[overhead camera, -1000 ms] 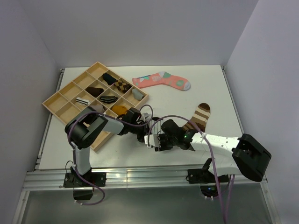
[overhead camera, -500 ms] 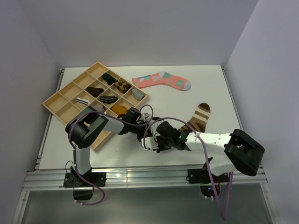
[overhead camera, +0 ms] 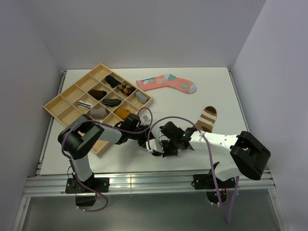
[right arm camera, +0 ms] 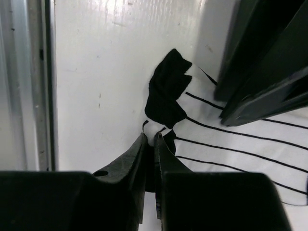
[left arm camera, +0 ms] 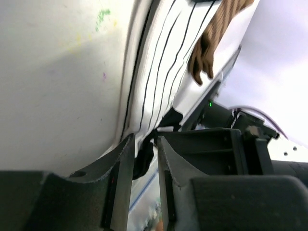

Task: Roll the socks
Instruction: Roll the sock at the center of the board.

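White striped sock [right arm camera: 240, 144] lies flat on the table, just off the near right corner of the wooden tray [overhead camera: 72, 85]. Right gripper [right arm camera: 154, 139] is pinched tight on its edge, beside the black tip. Left gripper [left arm camera: 144, 142] – I see the jaws a narrow slot apart, black cloth in the gap. Brown sock [overhead camera: 208, 118] lies farther right of the tray.

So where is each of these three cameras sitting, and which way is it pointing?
Top: fixed above and behind, looking down at the table; the left arm and right arm show, bases nearest.
Left wrist: on the left arm, looking along its own fingers at the white striped sock; the right arm shows behind.
Right wrist: on the right arm, looking down past its fingers, which pinch that sock's edge.
Shared: both wrist views show that sock.
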Motion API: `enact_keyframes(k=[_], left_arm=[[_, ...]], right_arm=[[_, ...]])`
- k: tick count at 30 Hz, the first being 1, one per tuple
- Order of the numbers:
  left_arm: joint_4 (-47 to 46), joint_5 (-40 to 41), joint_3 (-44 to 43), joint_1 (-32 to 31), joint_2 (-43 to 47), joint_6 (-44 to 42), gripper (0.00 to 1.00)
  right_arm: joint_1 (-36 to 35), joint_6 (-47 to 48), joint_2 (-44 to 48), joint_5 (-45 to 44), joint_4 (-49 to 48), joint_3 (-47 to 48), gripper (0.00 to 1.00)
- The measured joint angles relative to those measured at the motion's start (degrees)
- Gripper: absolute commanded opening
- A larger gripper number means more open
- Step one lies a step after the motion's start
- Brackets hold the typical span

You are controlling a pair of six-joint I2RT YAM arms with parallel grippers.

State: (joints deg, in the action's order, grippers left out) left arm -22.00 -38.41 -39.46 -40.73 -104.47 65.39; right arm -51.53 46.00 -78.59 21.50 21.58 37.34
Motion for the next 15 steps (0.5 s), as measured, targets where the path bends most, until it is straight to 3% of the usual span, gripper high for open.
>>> enact_keyframes(k=[8,15], left_arm=[[-6.6,12.0,8.3,-0.1,9.1,0.2,0.2],[-7.2,26.4,10.3,-5.5,16.2,-6.4,0.24]], right_arm=[[9.7,2.5,-9.5,11.9,13.4,9.4,0.1],[18.1,8.6,-25.2,22.3,30.6,24.5,0.1]])
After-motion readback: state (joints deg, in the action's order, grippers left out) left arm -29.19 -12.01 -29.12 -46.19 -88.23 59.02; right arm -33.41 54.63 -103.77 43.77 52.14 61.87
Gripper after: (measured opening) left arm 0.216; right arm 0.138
